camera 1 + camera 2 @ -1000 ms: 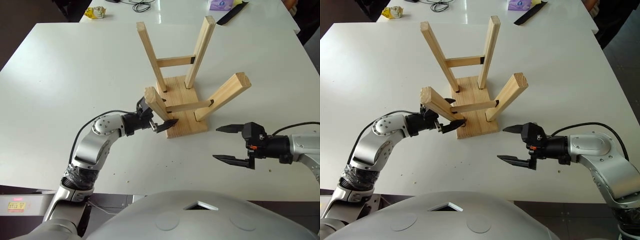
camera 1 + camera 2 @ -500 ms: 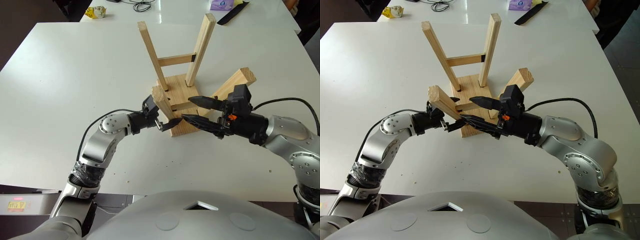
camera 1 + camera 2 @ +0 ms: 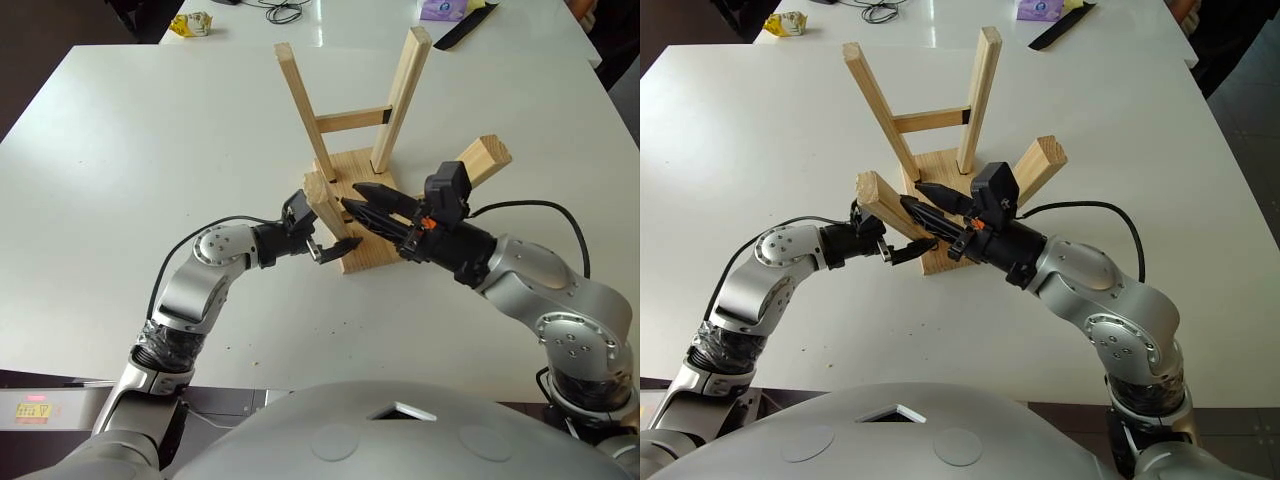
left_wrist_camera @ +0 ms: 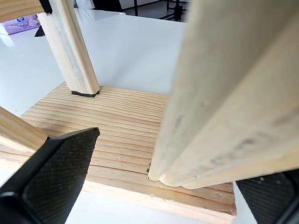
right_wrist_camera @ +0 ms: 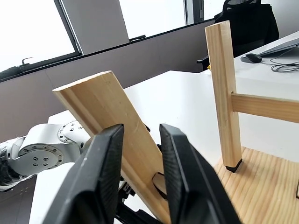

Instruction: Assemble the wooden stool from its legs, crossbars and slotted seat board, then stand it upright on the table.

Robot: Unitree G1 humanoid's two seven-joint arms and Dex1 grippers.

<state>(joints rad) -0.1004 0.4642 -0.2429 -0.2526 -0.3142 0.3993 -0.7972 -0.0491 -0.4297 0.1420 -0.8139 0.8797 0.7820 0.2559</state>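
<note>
The stool stands upside down on its seat board (image 3: 352, 172). Two far legs (image 3: 300, 110) rise upright, joined by a crossbar (image 3: 350, 120). The near-left leg (image 3: 318, 192) leans over the board's front corner, and the near-right leg (image 3: 478, 160) tilts away behind my right arm. My left gripper (image 3: 322, 228) is open around the near-left leg's lower end. In the left wrist view a gap shows between one pad (image 4: 56, 172) and the leg (image 4: 219, 93). My right gripper (image 3: 352, 198) is nearly shut beside the same leg higher up.
White table (image 3: 120, 180) spreads wide to the left and right of the stool. On a second table behind lie a yellow object (image 3: 190, 25), cables (image 3: 285, 12), a purple pack (image 3: 440, 10) and a black item (image 3: 465, 30).
My right arm swung in from the front right and its wide-open fingers narrowed beside the near-left leg. The near leg pair shifted slightly right, with my left gripper following.
</note>
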